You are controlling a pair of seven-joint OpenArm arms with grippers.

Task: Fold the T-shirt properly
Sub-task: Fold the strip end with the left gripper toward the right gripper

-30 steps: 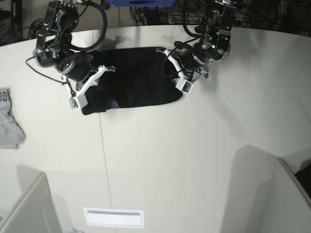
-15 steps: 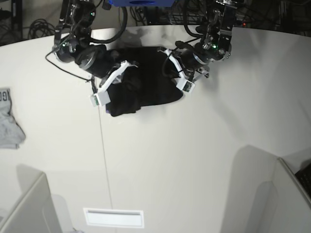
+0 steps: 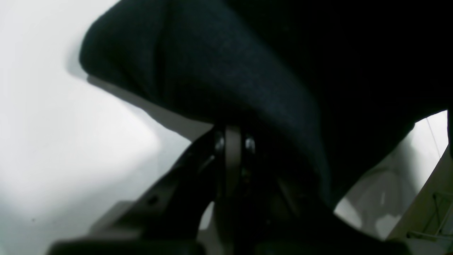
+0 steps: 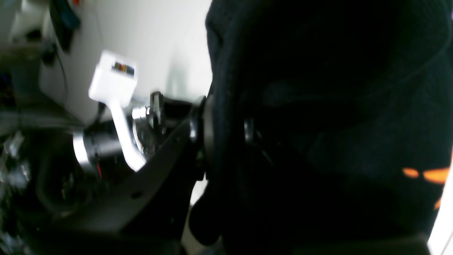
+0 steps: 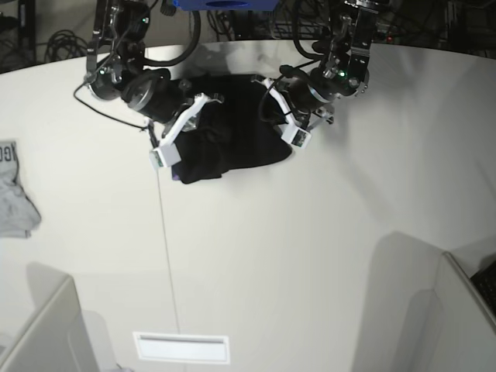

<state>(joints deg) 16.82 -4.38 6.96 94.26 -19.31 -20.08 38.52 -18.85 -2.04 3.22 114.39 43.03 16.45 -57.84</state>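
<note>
The T-shirt (image 5: 232, 132) lies as a dark, partly folded bundle at the far side of the white table (image 5: 310, 256), spanning the gap between the two arms. The left gripper (image 3: 231, 141) is fully closed and sits at the shirt's edge; in its wrist view a thick rolled fold of black cloth bulges directly above and ahead of the fingertips, but whether any fabric is actually pinched there I cannot tell, since the tips vanish into shadow. The right gripper (image 4: 219, 131) is closed down on a thick hem of the shirt, the fabric running between its jaws and hanging off to the side away from the wrist, with a fleck of orange print (image 4: 424, 174) showing farther out on that cloth. The step in hand looks like carrying one side of the shirt across toward the other arm to lay a fold. To do it well, the carrying gripper should hold its cloth just above the layer beneath so it drapes flat rather than bunching, travel straight toward the anchored side, and release only when the carried edge lines up with the edge under the other gripper. The anchoring arm should stay put and press down so the lower layer does not slide. A small grey garment (image 5: 15, 194) lies well away from both grippers and should stay out of it
</note>
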